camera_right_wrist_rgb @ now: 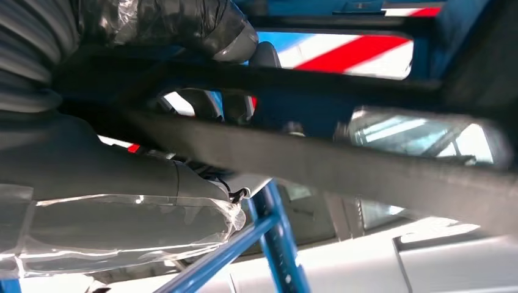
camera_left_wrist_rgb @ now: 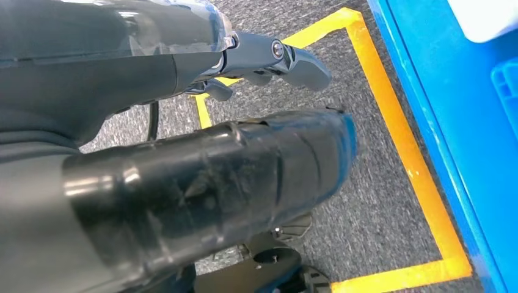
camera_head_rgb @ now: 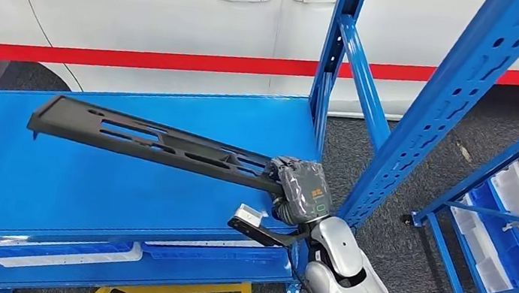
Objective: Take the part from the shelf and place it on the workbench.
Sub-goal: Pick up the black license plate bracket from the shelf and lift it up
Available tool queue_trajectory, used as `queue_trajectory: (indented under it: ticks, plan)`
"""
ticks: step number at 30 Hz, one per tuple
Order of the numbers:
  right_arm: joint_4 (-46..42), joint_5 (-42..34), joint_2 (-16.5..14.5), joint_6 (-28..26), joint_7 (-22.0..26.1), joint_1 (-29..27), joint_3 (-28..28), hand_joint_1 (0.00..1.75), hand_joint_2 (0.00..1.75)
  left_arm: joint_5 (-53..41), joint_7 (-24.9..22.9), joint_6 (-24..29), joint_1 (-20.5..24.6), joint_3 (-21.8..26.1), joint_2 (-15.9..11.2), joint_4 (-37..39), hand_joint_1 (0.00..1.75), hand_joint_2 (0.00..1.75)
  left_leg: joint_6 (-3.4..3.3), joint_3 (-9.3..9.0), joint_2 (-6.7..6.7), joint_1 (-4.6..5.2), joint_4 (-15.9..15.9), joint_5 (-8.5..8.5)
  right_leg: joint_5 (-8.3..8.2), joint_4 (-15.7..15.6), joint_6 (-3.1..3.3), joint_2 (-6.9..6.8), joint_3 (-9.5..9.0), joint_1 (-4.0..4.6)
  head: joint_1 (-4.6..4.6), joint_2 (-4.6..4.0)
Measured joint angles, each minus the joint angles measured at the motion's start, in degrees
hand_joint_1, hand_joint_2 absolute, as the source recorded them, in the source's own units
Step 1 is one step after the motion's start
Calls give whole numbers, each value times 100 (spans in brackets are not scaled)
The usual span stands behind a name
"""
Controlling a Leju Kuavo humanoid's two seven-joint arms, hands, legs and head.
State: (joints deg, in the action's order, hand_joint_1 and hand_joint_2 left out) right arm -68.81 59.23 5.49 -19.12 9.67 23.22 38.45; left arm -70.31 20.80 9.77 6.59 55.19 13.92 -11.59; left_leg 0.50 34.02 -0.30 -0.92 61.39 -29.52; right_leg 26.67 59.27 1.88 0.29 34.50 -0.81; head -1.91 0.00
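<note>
Right hand (camera_head_rgb: 301,190) gripped one end of long black slotted plastic part (camera_head_rgb: 151,140), cantilevered above blue shelf deck (camera_head_rgb: 10,174); left hand (camera_left_wrist_rgb: 183,183) idle, grasp unclear. Best withdrawn level, avoiding blue upright (camera_head_rgb: 452,96)

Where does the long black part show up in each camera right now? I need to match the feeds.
Head view: the black part stretches from centre to left above the blue shelf, its right end held by the right hand.
Left wrist view: not in it.
Right wrist view: the part crosses the frame as a blurred dark bar.
Shared landmark: the red tape in front of the white car.
</note>
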Motion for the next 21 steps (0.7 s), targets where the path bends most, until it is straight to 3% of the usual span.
queue_trajectory:
  ticks: [3, 4, 5, 7, 9, 10, 13, 15, 17, 19, 20, 21]
  plan:
    - [-149, 22, 0, -67, 5, -50, -12, 175, 175, 10, 2, 6, -8, 0, 0, 0, 0, 0, 57, 510, 3, -11, 1113, -499, 5, 0, 45, -11, -2, 11, -1, 0]
    - [-228, 65, -1, -107, -9, -83, -12, 175, 175, 18, 5, 11, -15, 0, 0, 0, 0, 0, 64, 626, 3, -12, 1340, -537, 10, 5, 50, -12, -3, 15, 0, 0]
    - [-325, 134, -2, -147, -37, -111, -12, 175, 175, 26, 11, 16, -20, 0, 0, 0, 0, 0, 62, 636, 3, -12, 1334, -457, 15, 12, 53, -10, -5, 17, 1, 0]
    - [-602, 387, -11, -218, -152, -141, -10, 175, 175, 45, 34, 26, -23, 0, -1, -1, 0, 0, 27, 339, 3, -10, 656, -39, 36, 28, 45, 1, -23, 17, 1, 0]
    - [-901, 730, -32, -253, -293, -146, 12, 175, 175, 49, 64, 31, -18, -1, -3, -1, 0, 0, -26, -3, 1, 15, -74, 244, 57, 45, 11, 13, -28, 32, 0, -1]
    - [-1025, 914, -44, -261, -362, -151, 43, 175, 175, 39, 84, 26, -17, -5, -4, -1, 0, 0, -47, -80, -2, 29, -246, 275, 58, 49, -11, 15, -21, 39, -1, 0]
    - [-1302, 1439, -79, -310, -573, -185, 217, 175, 175, 14, 178, -71, -35, -20, -4, 0, 0, 0, -112, -104, -1, 24, -325, 277, 54, 37, -86, 12, -14, 43, -2, -1]
    - [-1450, 1725, -94, -372, -707, -189, 371, 175, 175, 30, 259, -174, -38, -24, -3, 0, 0, 87, -187, -134, 11, -10, -392, 316, 213, 228, -132, 6, 61, 48, -4, -1]
    - [-1559, 1936, -96, -415, -805, -187, 536, 175, 175, 53, 328, -248, -34, -33, -3, 0, 0, 175, -228, -146, 16, -20, -418, 333, 566, 850, -162, 0, 338, 42, -5, 0]
    - [-1628, 2076, -96, -426, -883, -191, 689, 175, 175, 66, 363, -279, -43, -40, -8, -1, 0, 175, -233, -141, 16, -16, -408, 329, 805, 1510, -183, -1, 650, 30, -5, -1]
    - [-1658, 2133, -96, -431, -921, -190, 756, 175, 175, 69, 370, -282, -49, -42, -11, 0, 0, 175, -232, -140, 13, -16, -397, 323, 764, 1584, -187, -1, 689, 23, -4, -1]
    - [-1691, 2191, -96, -436, -958, -185, 819, 175, 175, 72, 374, -282, -54, -42, -15, 0, 0, 175, -227, -141, 8, -16, -382, 312, 618, 1434, -185, -3, 619, 14, -4, -1]
